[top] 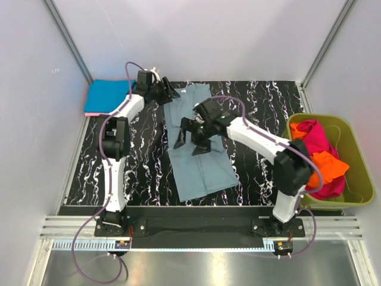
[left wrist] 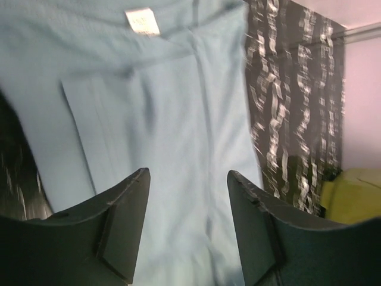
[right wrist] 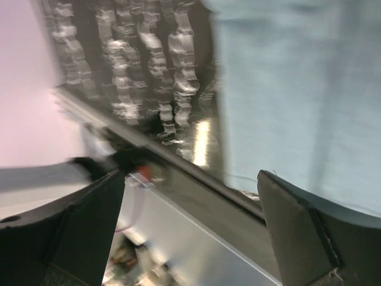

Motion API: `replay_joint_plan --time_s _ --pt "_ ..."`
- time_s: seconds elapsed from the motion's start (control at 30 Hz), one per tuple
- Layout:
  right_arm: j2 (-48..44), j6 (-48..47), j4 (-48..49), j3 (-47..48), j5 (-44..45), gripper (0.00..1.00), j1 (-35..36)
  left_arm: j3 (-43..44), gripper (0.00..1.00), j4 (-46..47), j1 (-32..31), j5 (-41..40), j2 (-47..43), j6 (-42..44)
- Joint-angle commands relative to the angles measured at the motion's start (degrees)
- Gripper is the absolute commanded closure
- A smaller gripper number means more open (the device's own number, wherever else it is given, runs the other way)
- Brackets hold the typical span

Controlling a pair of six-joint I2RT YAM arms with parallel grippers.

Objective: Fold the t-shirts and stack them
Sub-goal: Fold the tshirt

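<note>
**Task item.** The grey-blue t-shirt lies flat on the marbled surface, roughly central. Both sides appear folded inward, leaving a narrow panel. Its long axis runs from the collar at the far side to the hem near the arm bases, with the hem end leaning slightly right. The white neck label shows at the collar end.

**Left claw**. It sits at the shirt's far-left corner, beside the collar. The left wrist view shows the fingers partly spread, nothing between them, and cloth below and ahead.

**Right claw**. It sits over the middle of the panel. The fingers stand at full spread and grip nothing. Its wrist view is blurred, showing cloth to one side and the edge of the surface.

**Other items.** A folded bright blue shirt rests on a pink one in the far-left corner. The magenta shirt and orange shirt sit in the olive tub at right.

**Assessment.** The lengthwise fold appears already made. The collar end falls to the left arm. The hem lies toward the bases from the right claw, which is the nearer one to it.
</note>
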Motion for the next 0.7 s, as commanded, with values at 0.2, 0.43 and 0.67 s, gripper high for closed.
replay_joint_plan --time_s 0.2,0.43,0.67 --pt "-7.29 -17.92 -14.60 -10.33 17.24 0.00 -3.17 -18.41 0.38 1.55 -11.10 -17.88 -15.94 -3.07" --pt "-6.95 -17.22 -8.62 -15.35 12.30 0.00 -3.45 -11.83 0.41 0.94 -15.33 -23.96 -6.29 -5.26" --pt "-2.47 -14.85 -3.97 -18.41 9.95 0.00 -3.36 -1.72 0.41 -0.82 -13.75 -18.44 4.71 -6.94"
